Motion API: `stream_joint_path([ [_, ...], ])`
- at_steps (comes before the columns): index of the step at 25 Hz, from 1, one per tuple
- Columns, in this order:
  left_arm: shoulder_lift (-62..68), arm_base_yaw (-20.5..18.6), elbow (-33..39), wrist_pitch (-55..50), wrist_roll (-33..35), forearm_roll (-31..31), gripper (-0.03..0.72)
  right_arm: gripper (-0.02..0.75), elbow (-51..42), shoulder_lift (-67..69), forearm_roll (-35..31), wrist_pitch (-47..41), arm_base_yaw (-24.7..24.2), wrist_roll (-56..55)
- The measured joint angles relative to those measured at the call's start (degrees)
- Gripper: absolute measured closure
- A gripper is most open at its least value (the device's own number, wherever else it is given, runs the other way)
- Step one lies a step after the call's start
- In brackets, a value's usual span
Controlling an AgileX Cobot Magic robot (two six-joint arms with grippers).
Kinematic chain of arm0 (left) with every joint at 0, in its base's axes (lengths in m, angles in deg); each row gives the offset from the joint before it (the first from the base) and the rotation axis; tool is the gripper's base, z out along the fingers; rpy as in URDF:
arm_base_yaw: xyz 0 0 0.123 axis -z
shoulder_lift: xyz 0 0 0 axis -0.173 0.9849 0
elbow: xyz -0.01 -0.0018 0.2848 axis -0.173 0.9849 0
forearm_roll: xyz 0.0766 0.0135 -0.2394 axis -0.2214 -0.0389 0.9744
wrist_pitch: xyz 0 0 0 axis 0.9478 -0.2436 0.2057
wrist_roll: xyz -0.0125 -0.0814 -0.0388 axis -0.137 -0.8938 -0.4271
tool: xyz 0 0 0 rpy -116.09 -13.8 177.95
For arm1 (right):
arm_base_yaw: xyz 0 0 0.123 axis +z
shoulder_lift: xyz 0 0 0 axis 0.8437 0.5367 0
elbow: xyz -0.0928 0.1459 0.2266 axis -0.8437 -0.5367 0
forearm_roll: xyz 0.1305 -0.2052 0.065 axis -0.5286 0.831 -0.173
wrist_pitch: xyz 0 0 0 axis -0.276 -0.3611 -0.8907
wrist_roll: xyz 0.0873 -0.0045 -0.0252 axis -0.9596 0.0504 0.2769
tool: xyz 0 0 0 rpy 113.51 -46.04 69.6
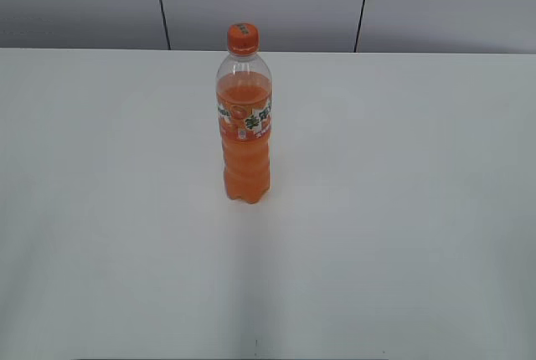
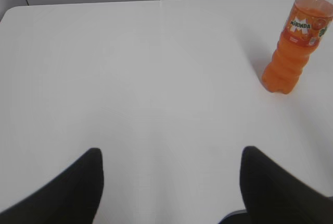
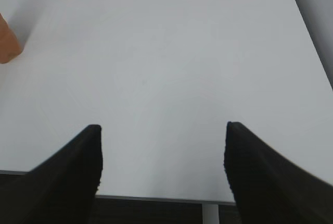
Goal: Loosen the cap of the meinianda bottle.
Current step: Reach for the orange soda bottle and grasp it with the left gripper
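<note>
The meinianda bottle (image 1: 244, 138) stands upright near the middle of the white table (image 1: 402, 209), filled with orange drink, with a green and white label band. Its orange cap (image 1: 243, 38) sits on top. In the left wrist view the bottle (image 2: 296, 47) stands at the far right, its cap cut off by the frame edge. My left gripper (image 2: 171, 156) is open over bare table, well short of the bottle. In the right wrist view only an orange sliver of the bottle (image 3: 8, 44) shows at the left edge. My right gripper (image 3: 162, 130) is open above the table's near edge. Neither gripper shows in the exterior view.
The table's near edge (image 3: 156, 199) runs just under my right gripper, with a white leg (image 3: 210, 213) below it. A grey panelled wall (image 1: 268, 0) stands behind the table's far edge.
</note>
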Motion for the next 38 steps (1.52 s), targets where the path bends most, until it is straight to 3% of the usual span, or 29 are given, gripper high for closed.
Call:
stream_joint_path([
  [38, 0.0, 0.0, 0.0, 0.0, 0.0, 0.6, 0.189, 0.191, 0.0, 0.0, 0.0, 0.0, 0.0, 0.0],
])
